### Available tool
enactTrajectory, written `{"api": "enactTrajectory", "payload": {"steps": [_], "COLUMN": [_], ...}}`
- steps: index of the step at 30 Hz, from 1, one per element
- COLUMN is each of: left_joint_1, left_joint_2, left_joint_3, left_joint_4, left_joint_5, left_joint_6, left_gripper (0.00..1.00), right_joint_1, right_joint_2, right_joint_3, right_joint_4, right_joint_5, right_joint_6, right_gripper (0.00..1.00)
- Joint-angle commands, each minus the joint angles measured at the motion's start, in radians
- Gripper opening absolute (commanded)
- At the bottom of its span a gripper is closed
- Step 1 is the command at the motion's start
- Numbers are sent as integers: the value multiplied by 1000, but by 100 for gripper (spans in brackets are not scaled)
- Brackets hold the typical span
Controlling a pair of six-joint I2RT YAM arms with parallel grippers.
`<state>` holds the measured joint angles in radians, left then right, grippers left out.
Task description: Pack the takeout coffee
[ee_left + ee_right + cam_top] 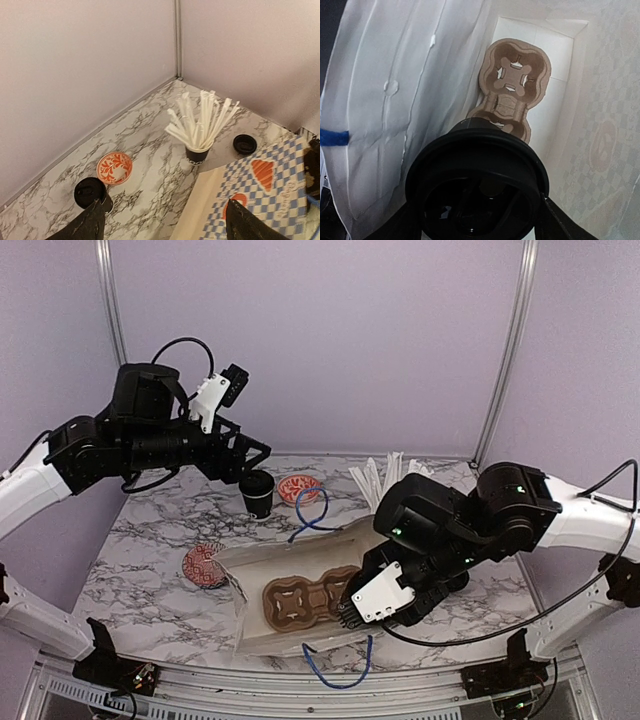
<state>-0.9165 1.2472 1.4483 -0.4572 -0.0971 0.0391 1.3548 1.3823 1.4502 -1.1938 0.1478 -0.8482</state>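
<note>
Noting right gripper (477, 220) clamped on a lidded black cup (477, 165), inside the paper bag (385, 100), over the near end of the brown carrier tray (515, 75). Finding left gripper (167, 225) spread wide, holding nothing, above a second black cup (90, 191) standing on the marble table (150, 170) beside an orange patterned disc (114, 167); appears lidded, though partly hidden. Recording loose black lid (244, 144) near the cup of white sticks (198, 152).

White paper bag (290, 562) stands upright on the marble table (150, 540), brown pulp two-hole carrier tray (300, 602) inside. Lidded black paper cup (257, 492) stands behind the bag, left of an orange patterned disc (298, 488). Second lidded black cup (477, 185) at the tray's right end.
</note>
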Motion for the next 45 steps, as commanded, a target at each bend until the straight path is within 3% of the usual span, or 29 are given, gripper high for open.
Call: {"api": "enactTrajectory", "payload": {"steps": [1,5,11,16,31,45], "left_joint_1": [112,141,141,132,108,107], "left_joint_2": [116,165,257,330,430,460], "left_joint_3": [-73,-68,-57,-74,-113,-124], "left_joint_4": [-24,-14,-17,-15,-18,-23], "left_joint_5": [-62,-22,229,321,403,372], "left_joint_6": [-73,-76,-56,-70,-63,-44], "left_gripper": [82,80,79,75,72,71], "right_joint_1": [7,17,18,18,18,18], "right_joint_2": [-55,-86,-96,-120,-178,-170], "right_joint_3": [-56,-108,-136,-186,-360,-408], "right_joint_4": [66,66,68,142,451,487], "right_joint_5": [18,13,21,40,192,196], "right_joint_6": [-35,-44,-37,-22,-85,-119], "right_gripper": [20,20,20,19,18,18]}}
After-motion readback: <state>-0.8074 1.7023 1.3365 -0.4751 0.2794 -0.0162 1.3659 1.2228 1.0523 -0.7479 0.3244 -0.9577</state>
